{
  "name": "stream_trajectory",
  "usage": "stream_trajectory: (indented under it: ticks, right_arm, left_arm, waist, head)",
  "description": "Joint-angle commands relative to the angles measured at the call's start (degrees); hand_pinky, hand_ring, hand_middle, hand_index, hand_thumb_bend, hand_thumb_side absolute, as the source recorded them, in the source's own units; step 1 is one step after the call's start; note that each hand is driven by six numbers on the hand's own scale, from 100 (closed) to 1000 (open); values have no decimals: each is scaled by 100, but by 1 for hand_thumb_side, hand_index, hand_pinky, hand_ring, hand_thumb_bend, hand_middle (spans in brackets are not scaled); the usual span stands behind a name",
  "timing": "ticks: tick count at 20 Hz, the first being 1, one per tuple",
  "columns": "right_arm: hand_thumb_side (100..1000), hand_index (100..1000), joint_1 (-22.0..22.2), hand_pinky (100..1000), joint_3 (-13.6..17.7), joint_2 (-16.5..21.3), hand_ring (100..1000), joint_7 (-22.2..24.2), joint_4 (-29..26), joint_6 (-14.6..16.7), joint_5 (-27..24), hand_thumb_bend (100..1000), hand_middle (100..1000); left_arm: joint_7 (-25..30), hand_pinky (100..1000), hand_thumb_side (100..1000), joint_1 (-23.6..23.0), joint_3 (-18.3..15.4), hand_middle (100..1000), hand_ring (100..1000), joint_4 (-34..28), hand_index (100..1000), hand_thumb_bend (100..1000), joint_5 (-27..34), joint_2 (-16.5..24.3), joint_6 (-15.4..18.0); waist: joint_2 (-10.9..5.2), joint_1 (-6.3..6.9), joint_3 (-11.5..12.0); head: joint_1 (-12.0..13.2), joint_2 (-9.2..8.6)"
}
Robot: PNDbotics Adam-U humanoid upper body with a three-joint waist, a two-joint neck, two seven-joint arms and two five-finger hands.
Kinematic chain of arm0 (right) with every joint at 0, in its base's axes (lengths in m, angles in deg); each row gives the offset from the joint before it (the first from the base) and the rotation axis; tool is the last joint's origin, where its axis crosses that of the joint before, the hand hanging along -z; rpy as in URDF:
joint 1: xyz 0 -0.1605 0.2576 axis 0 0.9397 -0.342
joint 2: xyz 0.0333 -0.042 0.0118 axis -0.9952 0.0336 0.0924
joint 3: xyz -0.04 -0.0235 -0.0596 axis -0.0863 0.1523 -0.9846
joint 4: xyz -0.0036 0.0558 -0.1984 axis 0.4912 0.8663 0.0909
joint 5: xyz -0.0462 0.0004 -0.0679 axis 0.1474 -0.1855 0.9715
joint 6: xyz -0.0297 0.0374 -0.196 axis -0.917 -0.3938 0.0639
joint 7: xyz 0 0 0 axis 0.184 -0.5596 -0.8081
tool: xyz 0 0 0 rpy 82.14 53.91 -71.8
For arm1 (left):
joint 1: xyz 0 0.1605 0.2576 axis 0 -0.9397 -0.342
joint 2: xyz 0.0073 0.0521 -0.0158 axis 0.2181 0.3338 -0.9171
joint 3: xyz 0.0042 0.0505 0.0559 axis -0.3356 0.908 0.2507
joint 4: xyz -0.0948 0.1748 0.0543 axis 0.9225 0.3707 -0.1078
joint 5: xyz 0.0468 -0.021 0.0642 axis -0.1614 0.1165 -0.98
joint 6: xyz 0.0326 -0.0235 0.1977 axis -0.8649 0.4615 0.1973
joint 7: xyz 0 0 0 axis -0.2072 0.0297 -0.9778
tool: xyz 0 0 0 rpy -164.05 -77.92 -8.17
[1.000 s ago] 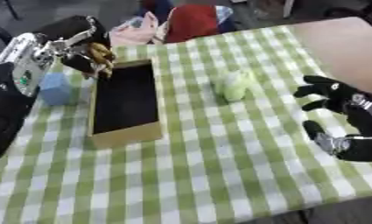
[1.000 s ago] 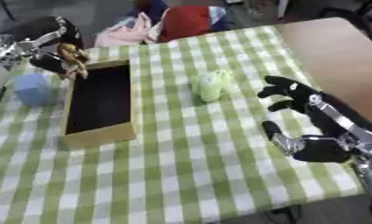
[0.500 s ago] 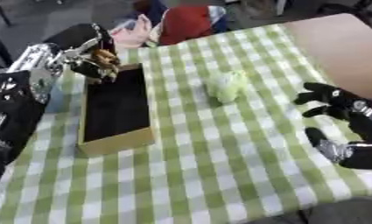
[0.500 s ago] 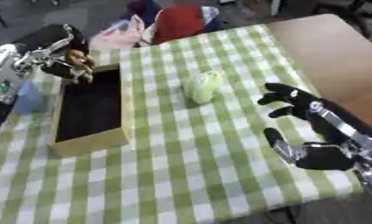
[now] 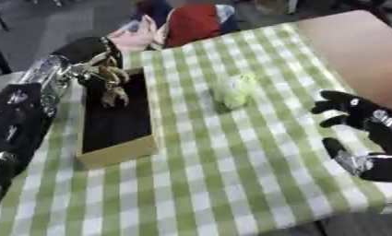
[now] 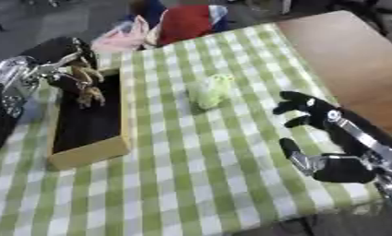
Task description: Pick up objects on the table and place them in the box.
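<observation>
Nearest to the camera, at the right edge of the tabletop [image 5: 231,184], the right robot hand [image 6: 324,138] hovers over the green-and-white checked cloth [image 5: 198,152] with its black fingers spread and relaxed, holding nothing. The thumb curves away from the front edge while the fingers point inward across the cloth.

Further in, a little past the middle of the cloth, a pale green soft object [image 5: 234,90] lies by itself, well apart from both hands and to the right of the box.

On the left side sits the box [image 5: 122,151], a long shallow tray with tan walls and a dark inside, its length running away from the camera. Over its far end the left robot hand [image 5: 84,73], silver and black, has its fingers curled round a small brownish toy [image 5: 113,87] that looks like an animal figure. The toy hangs from the fingers above the dark floor of the box; whether it touches the bottom cannot be told.

Beyond the far edge of the tabletop lie red, blue and pink fabrics [image 5: 182,20], and to the right of the cloth a bare brown surface [image 5: 360,50] shows.
</observation>
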Motion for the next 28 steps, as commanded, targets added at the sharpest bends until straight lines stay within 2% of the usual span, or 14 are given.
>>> stream_trajectory:
  ticks: [1,2,3,4,9,13,20,24,28]
  right_arm:
    - [247,1000,-71,778,30,51,953,10,-37,24,30,147,788]
    - [248,1000,-68,778,34,50,953,7,-35,24,32,147,788]
    - [248,1000,-65,778,37,51,953,4,-33,25,34,147,788]
    - [248,1000,-63,778,40,49,953,2,-30,25,34,147,788]
    - [243,1000,-40,778,57,45,953,-11,-23,27,27,148,788]
    - [240,1000,-12,778,81,38,953,-35,-20,26,11,148,788]
    - [236,1000,65,778,140,21,953,-90,-21,22,-18,148,788]
    - [238,1000,115,777,165,21,953,-116,-20,20,-23,146,788]
    - [239,1000,152,777,178,16,953,-128,-14,21,-13,145,788]
  left_arm:
    - [77,628,219,54,-87,560,570,83,691,439,-125,116,6]
    - [95,632,236,45,-102,573,580,97,705,453,-125,121,6]
    - [106,649,332,41,-115,604,606,98,745,552,-120,129,3]
    - [115,651,349,37,-128,607,608,91,750,566,-106,140,-2]
    - [312,691,593,22,-149,671,657,-57,807,771,81,247,51]
    - [616,706,692,-42,-140,690,671,-332,821,823,470,374,157]
    - [1009,706,726,-353,-132,687,663,-1155,809,802,1434,824,127]
    - [1140,701,689,-605,-204,672,655,-1450,796,776,1798,1151,-54]
    - [1147,698,647,-854,-293,668,652,-1456,792,748,1886,1360,-213]
  waist:
    - [-57,-34,-4]
    - [-57,-35,-3]
    - [-58,-37,-1]
    - [-60,-39,2]
    - [-94,-76,53]
    - [-134,-125,122]
    - [-212,-241,318]
    - [-240,-292,464]
    - [-249,-324,577]
  head:
    - [-19,-42]
    - [-26,-41]
    - [-31,-39]
    - [-34,-37]
    - [-68,-24]
    - [-110,-5]
    - [-190,43]
    - [-218,75]
    - [-254,92]
